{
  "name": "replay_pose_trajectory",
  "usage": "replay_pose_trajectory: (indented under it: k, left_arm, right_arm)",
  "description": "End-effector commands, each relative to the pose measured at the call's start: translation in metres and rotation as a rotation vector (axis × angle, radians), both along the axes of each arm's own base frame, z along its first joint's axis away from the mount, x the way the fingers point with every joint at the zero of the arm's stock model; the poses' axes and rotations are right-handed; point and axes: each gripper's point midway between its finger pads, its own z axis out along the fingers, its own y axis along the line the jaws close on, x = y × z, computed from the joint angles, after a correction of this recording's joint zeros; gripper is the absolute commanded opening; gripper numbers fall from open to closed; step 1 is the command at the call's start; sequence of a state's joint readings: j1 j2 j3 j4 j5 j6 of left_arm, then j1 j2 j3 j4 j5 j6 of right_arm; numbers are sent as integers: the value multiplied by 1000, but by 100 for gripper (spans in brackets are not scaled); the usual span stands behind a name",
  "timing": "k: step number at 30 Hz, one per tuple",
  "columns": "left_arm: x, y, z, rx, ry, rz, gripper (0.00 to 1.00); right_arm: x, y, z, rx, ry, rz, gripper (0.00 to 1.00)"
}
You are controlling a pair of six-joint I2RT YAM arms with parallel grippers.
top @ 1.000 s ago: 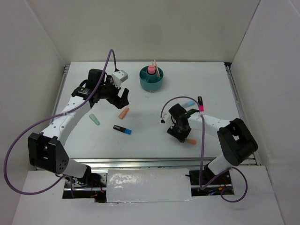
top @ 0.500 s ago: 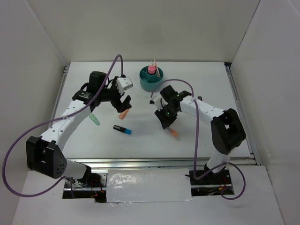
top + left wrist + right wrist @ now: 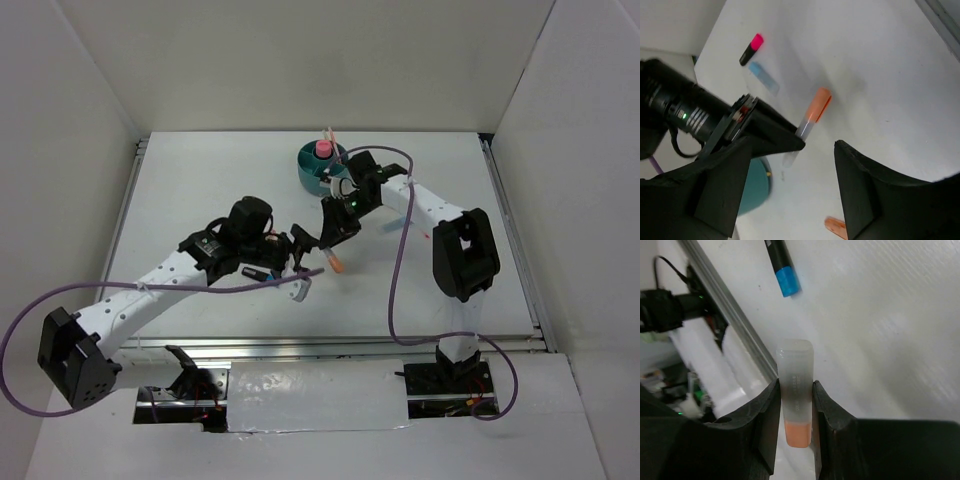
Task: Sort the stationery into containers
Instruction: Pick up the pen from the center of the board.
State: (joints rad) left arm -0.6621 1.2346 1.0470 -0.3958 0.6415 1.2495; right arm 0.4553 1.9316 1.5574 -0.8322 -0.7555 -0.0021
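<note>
Teal cup [image 3: 310, 172], clear marker [image 3: 796, 385] with orange end, black pen [image 3: 781, 265] with blue cap, seemingly pale-blue stub [image 3: 763, 79]

A: Where is the orange marker [image 3: 796, 390]?
B: Pinched between the right fingers [image 3: 832, 440]. It has a clear barrel and an orange end, and it is held tilted above the table [image 3: 200, 180], near the teal cup [image 3: 310, 178].
A: What is in the cup?
B: A pink piece [image 3: 323, 149] stands upright in the centre, with a thin stick [image 3: 329, 134] slanting up behind it.
A: And lying loose?
B: A black marker with a blue end [image 3: 781, 265], a pink-tipped black marker [image 3: 751, 49] beside a pale blue one [image 3: 763, 79], and an orange stub [image 3: 836, 227]. All lie flat on the table.
</note>
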Motion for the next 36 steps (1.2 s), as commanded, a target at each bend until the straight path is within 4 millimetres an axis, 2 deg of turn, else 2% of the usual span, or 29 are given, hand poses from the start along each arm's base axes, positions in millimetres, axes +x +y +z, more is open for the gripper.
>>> replay_pose_trajectory:
  k: [1, 6, 7, 15, 21, 29, 32, 36]
  left_arm:
    - [-15, -15, -12, 41, -195, -210, 78]
    - [-22, -22, -46, 180, -249, -353, 70]
    - [-19, -25, -42, 187, -266, -361, 68]
    - [-3, -39, -65, 262, -315, -364, 66]
    - [5, -46, -71, 270, -331, -339, 67]
    - [20, -57, -66, 218, -354, -270, 64]
    - [22, -57, -70, 223, -352, -263, 60]
    - [23, -55, -73, 232, -340, -262, 50]
  right_arm:
    - [-1, 3, 20, 92, 160, -92, 0]
    - [1, 2, 23, 106, 213, -152, 0]
    - [1, 3, 22, 100, 232, -172, 0]
    - [8, 2, 21, 47, 261, -289, 0]
    - [8, 0, 12, 8, 290, -321, 0]
    - [11, -1, 8, -10, 289, -345, 0]
    - [10, 0, 7, -13, 287, -350, 0]
    - [13, 0, 7, -20, 280, -367, 0]
